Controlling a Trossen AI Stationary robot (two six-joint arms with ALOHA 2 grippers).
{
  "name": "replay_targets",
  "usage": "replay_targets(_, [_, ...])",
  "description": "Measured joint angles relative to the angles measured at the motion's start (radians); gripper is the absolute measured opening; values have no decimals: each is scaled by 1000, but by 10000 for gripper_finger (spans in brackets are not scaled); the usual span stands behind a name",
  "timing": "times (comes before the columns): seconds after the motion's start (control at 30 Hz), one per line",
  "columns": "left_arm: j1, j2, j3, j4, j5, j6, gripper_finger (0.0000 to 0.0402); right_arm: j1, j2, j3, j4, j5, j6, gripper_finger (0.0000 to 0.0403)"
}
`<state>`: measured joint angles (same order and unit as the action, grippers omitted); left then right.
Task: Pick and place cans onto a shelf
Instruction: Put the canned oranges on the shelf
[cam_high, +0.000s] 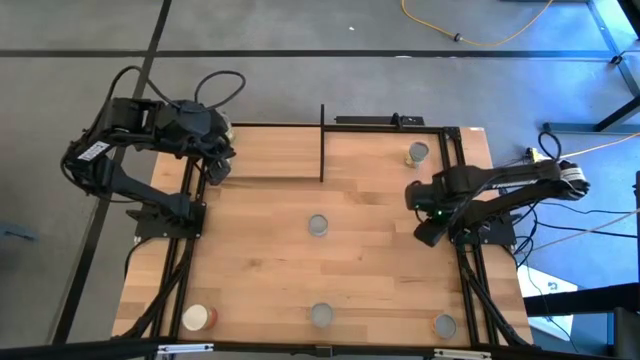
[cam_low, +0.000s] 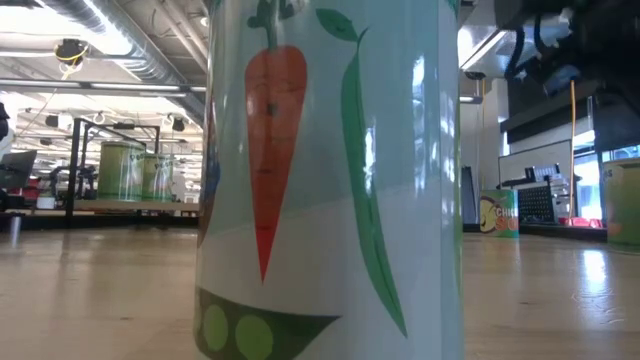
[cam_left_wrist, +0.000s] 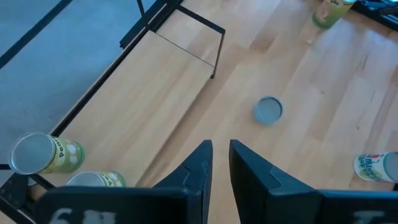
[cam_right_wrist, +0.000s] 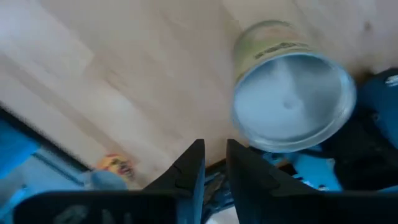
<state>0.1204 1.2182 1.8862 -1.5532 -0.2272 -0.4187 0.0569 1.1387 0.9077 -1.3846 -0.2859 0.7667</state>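
Observation:
The shelf (cam_high: 272, 152), a light-wood board in thin black rods, stands at the table's far side. Two green-yellow cans (cam_left_wrist: 46, 155) (cam_left_wrist: 96, 180) stand at its left end, below my left gripper (cam_left_wrist: 221, 149). That gripper hangs high there, a narrow gap between its fingers, with nothing in it. My right gripper (cam_right_wrist: 215, 149) points steeply down near the table's right edge, narrowly open and empty. A can with a silvery top (cam_right_wrist: 292, 102) stands upright on the table just ahead of its fingers, not between them.
More cans stand on the tabletop: one at the centre (cam_high: 318, 225), one far right (cam_high: 418, 152), three along the near edge (cam_high: 197, 317) (cam_high: 321, 315) (cam_high: 445, 325). The middle near one fills the low view (cam_low: 330, 180). A black post (cam_high: 322, 140) rises from the shelf.

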Motion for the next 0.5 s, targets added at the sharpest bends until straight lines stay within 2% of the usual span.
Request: replay_targets(0.5, [0,0,0,1,0,-51,47,2,30,-31,51,94,-42,68])
